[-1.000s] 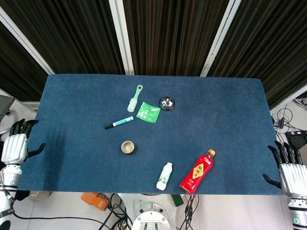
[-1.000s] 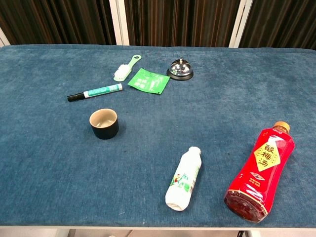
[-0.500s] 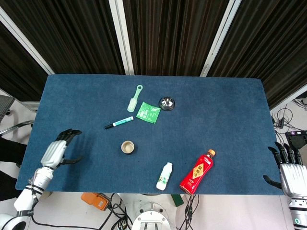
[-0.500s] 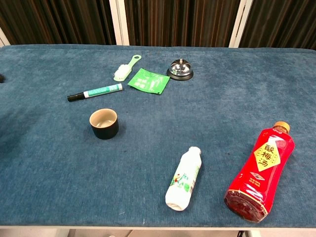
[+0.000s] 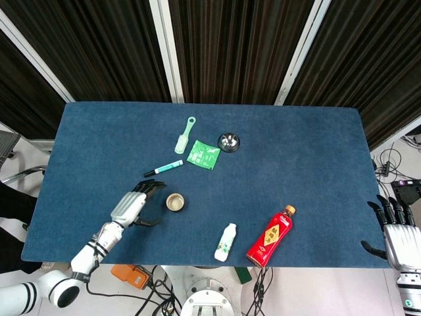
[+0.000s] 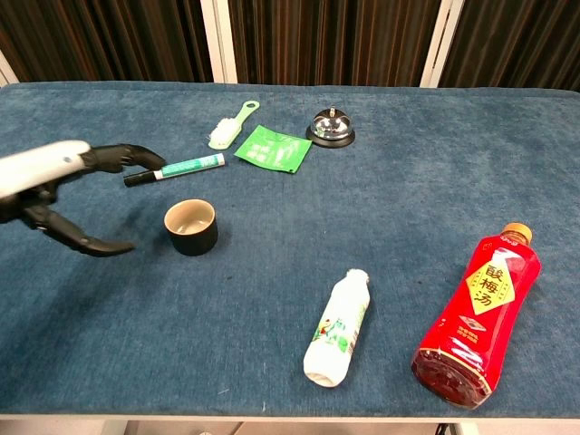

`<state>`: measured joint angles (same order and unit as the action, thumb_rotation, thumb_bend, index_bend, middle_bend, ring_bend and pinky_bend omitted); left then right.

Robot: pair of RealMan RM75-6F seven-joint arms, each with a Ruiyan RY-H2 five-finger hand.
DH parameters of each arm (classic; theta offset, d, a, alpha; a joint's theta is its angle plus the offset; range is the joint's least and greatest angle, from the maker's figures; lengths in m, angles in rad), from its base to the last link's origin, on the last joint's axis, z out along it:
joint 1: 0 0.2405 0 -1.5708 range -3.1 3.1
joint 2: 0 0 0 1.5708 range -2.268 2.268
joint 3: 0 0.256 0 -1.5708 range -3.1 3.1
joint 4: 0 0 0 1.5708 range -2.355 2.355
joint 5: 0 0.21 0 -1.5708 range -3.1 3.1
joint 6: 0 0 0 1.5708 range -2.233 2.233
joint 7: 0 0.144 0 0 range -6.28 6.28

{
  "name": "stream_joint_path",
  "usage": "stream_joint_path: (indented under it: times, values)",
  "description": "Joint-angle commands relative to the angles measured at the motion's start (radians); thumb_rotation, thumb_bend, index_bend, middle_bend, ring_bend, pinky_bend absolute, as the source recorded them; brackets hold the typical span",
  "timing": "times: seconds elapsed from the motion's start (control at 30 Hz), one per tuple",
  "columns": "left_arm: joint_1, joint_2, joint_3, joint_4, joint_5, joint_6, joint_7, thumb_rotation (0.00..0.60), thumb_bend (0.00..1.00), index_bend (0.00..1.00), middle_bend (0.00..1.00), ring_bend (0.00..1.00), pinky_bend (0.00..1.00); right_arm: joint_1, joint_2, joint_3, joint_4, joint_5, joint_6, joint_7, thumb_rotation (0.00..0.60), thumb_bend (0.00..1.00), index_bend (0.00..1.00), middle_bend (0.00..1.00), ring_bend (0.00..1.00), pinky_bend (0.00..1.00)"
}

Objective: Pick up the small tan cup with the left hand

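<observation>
The small tan cup [image 5: 175,202] [image 6: 191,226], dark outside and tan inside, stands upright on the blue table left of centre. My left hand [image 5: 133,205] [image 6: 63,186] hovers just to the cup's left, open, with its fingers and thumb spread toward the cup and not touching it. Off the table's right front corner my right hand [image 5: 398,236] hangs open, holding nothing; the chest view does not show it.
A green-and-black marker [image 5: 164,168] [image 6: 176,169] lies just beyond the left hand. Further back are a pale green brush [image 5: 185,135], a green packet [image 5: 203,155] and a metal bell [image 5: 229,141]. A small white bottle [image 5: 225,241] and a red bottle [image 5: 270,235] lie near the front edge.
My left hand has swung in from beyond the table's left edge, across the cloth, to just beside the cup. The right hand and all objects have stayed put.
</observation>
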<state>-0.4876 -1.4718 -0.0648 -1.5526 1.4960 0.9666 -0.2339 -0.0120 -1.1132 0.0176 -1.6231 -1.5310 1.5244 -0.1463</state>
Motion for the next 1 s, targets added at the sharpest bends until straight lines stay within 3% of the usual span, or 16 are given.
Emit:
stream_joint_path:
  times: [0.03,0.6,1.0]
  values:
    - [-0.027,-0.035,-0.008,0.016,-0.022,-0.026,0.026,0.6,0.17,0.14,0.1,0.0,0.05,0.0,0.001,0.0,0.0,0.0,0.0,0.001,0.6,0.2,0.24,0.14,0.1,0.09]
    - [-0.083,-0.124,-0.022,0.11,-0.092,-0.064,0.039,0.6,0.18,0.14,0.2,0.0,0.05,0.001,0.005,-0.001,-0.001,0.002,-0.004,0.007,0.6,0.2,0.24,0.14,0.1,0.09]
    - [-0.082,-0.139,0.0,0.149,-0.093,-0.057,-0.002,0.6,0.2,0.25,0.28,0.0,0.05,0.002,0.005,0.001,-0.004,0.008,-0.008,0.002,0.6,0.2,0.24,0.14,0.1,0.09]
